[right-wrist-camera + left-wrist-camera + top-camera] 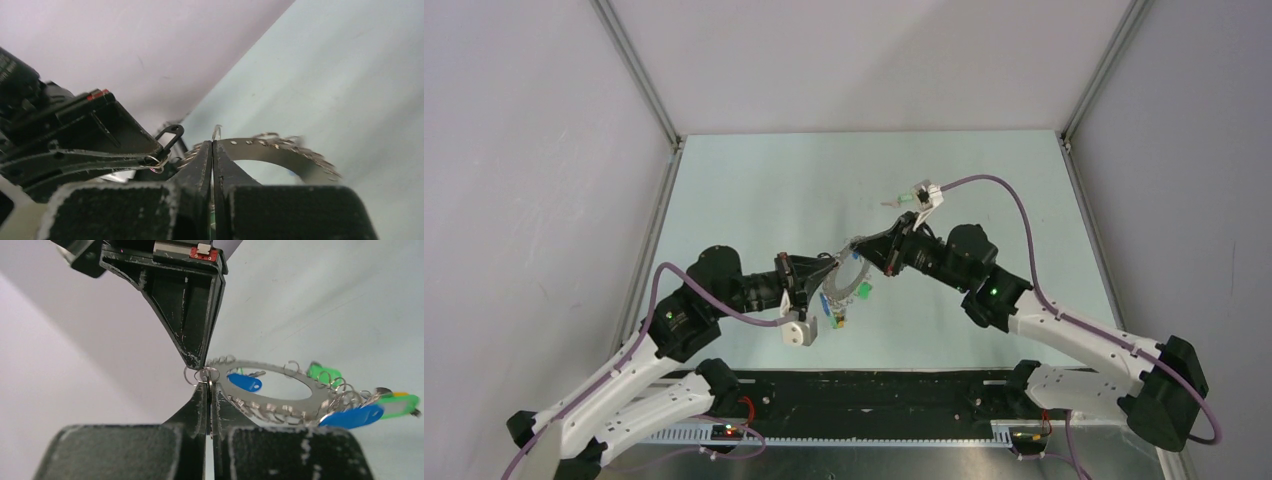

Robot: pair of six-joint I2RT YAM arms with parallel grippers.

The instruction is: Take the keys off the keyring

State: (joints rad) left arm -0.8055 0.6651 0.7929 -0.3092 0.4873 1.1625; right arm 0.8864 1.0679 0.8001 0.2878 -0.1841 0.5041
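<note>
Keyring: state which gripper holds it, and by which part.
Both hold the keyring: the left gripper pinches a small wire loop on its rim, the right gripper pinches another right beside it.

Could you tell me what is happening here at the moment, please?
Both arms hold a flat silver metal keyring in the air between them. The left gripper is shut on a small wire loop at its edge; the right gripper is shut on another small loop alongside. Keys with blue and green plastic heads are on the ring, at its other end.
</note>
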